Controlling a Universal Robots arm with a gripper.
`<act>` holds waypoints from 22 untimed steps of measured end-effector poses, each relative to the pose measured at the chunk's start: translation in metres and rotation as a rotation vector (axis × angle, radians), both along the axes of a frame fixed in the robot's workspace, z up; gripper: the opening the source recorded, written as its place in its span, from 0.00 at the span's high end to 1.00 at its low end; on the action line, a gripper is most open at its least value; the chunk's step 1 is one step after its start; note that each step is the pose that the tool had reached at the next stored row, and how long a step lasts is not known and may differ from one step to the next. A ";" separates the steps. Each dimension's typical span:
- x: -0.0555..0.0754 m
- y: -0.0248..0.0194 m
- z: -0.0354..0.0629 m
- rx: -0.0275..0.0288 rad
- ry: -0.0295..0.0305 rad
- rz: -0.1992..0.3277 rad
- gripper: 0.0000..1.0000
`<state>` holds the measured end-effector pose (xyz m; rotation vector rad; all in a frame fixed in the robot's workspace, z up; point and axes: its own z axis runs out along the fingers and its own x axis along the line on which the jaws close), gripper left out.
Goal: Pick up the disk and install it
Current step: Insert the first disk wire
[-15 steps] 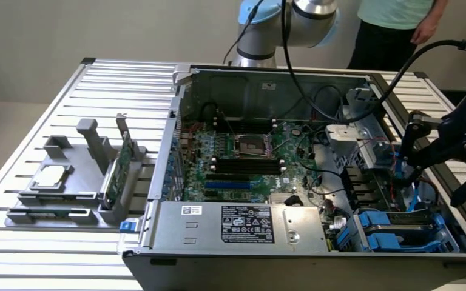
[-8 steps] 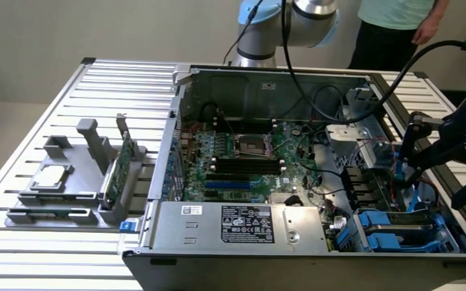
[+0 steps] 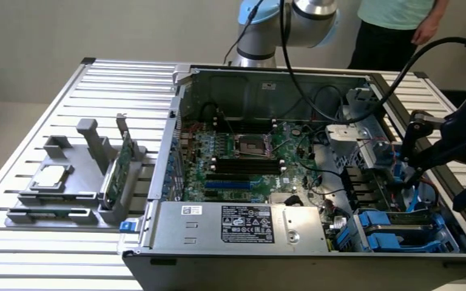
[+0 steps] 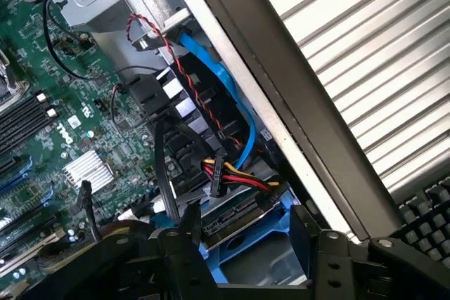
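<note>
Fig. Gripper (image 4: 247,226) over the open computer case (image 3: 241,91).
Your gripper's fingers stand wide apart, clamped on nothing. The disk (image 4: 242,261), framed in blue rails, lies low in the case's near corner at the exterior view's right, lower than those fingers.

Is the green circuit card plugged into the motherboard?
No, the green circuit card stands in the grey holder outside the computer case.

Ribbed matt aluminium surface (image 3: 39,121), dull grey sheet-metal computer case (image 3: 298,270), glossy blue plastic rails on the disk (image 3: 401,230), matt green circuit board (image 3: 241,151).
</note>
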<state>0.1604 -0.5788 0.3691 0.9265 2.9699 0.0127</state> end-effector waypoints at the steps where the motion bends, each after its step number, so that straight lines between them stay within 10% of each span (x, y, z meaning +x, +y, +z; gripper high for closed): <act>1: 0.000 -0.0016 0.0001 -0.0001 0.0008 -0.004 0.38; 12: 0.000 -0.0253 0.0003 0.0000 0.0061 -0.034 0.38; 22: 0.001 -0.0290 0.0002 -0.0047 0.0060 -0.094 0.53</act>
